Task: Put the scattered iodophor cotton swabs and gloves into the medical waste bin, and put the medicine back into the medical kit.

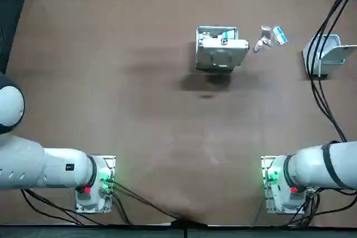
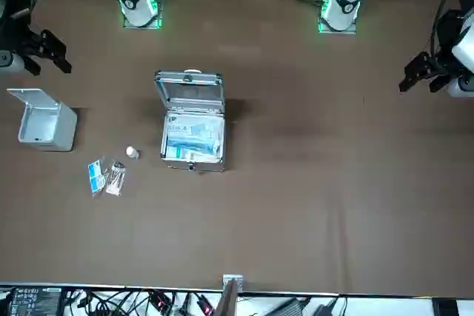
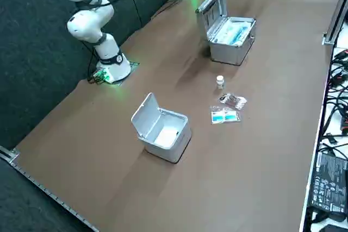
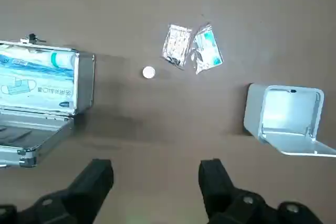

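Note:
The open silver medical kit (image 1: 222,54) stands at the table's far middle, with blue-and-white boxes inside (image 4: 86,85). A small white medicine bottle (image 1: 258,45) stands just right of it (image 4: 148,72). Beside the bottle lie a clear packet of iodophor cotton swabs (image 4: 177,45) and a blue glove packet (image 4: 206,51), touching each other. The white waste bin (image 4: 283,116) stands further right with its lid up (image 3: 163,129). My right gripper (image 4: 156,182) hangs open and empty, high above the table on the near side of these things, seen at the edge in the front view (image 2: 52,51).
Black cables (image 1: 329,20) from my right arm cross over the waste bin in the top view. The table's right edge (image 1: 352,82) lies well beyond the bin. Brown table (image 1: 139,110) stretches between the kit and the arm bases.

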Motion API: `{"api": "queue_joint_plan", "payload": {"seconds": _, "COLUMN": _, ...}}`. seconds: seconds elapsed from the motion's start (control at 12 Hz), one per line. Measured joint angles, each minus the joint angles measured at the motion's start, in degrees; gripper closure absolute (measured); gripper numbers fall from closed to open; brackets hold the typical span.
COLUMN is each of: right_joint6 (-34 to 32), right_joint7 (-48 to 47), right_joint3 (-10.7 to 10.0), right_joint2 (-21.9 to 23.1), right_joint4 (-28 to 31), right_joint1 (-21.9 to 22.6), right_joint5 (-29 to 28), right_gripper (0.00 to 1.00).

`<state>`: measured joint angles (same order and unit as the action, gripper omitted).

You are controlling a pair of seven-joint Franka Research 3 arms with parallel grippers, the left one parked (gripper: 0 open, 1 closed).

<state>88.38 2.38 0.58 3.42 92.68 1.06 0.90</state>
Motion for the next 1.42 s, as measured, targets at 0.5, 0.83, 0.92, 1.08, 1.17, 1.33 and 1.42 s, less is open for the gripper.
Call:
{"api": "queue_joint_plan", "payload": {"seconds": 0.5, "right_joint6": -0.16, "right_joint7": -0.03, "right_joint3": 0.20, "right_joint2": -0.46, "right_joint4": 0.00, "right_joint1": 0.21, "right_joint5": -0.10, "right_gripper": 0.00}}
{"api": "queue_joint_plan", "payload": {"seconds": 0.83, "right_joint6": 2.31, "right_joint7": 3.96, "right_joint3": 0.20, "right_joint2": -4.05, "right_joint4": 0.05, "right_joint1": 0.22, "right_joint5": -0.08, "right_gripper": 0.00}}
{"api": "queue_joint_plan", "payload": {"seconds": 0.92, "right_joint6": 3.63, "right_joint7": 6.33, "right_joint3": 0.20, "right_joint2": -5.49, "right_joint4": 0.12, "right_joint1": 0.22, "right_joint5": -0.08, "right_gripper": 0.00}}
{"api": "queue_joint_plan", "payload": {"seconds": 1.08, "right_joint6": 6.87, "right_joint7": 11.55, "right_joint3": 0.20, "right_joint2": -8.90, "right_joint4": 0.42, "right_joint1": 0.22, "right_joint5": -0.05, "right_gripper": 0.00}}
{"api": "queue_joint_plan", "payload": {"seconds": 1.17, "right_joint6": 8.78, "right_joint7": 14.46, "right_joint3": 0.20, "right_joint2": -10.76, "right_joint4": 0.68, "right_joint1": 0.22, "right_joint5": -0.04, "right_gripper": 0.00}}
{"api": "queue_joint_plan", "payload": {"seconds": 1.33, "right_joint6": 13.14, "right_joint7": 20.64, "right_joint3": 0.17, "right_joint2": -14.42, "right_joint4": 1.54, "right_joint1": 0.16, "right_joint5": -0.03, "right_gripper": 0.00}}
{"api": "queue_joint_plan", "payload": {"seconds": 1.42, "right_joint6": 15.60, "right_joint7": 23.46, "right_joint3": 0.15, "right_joint2": -16.24, "right_joint4": 2.27, "right_joint1": 0.10, "right_joint5": -0.03, "right_gripper": 0.00}}
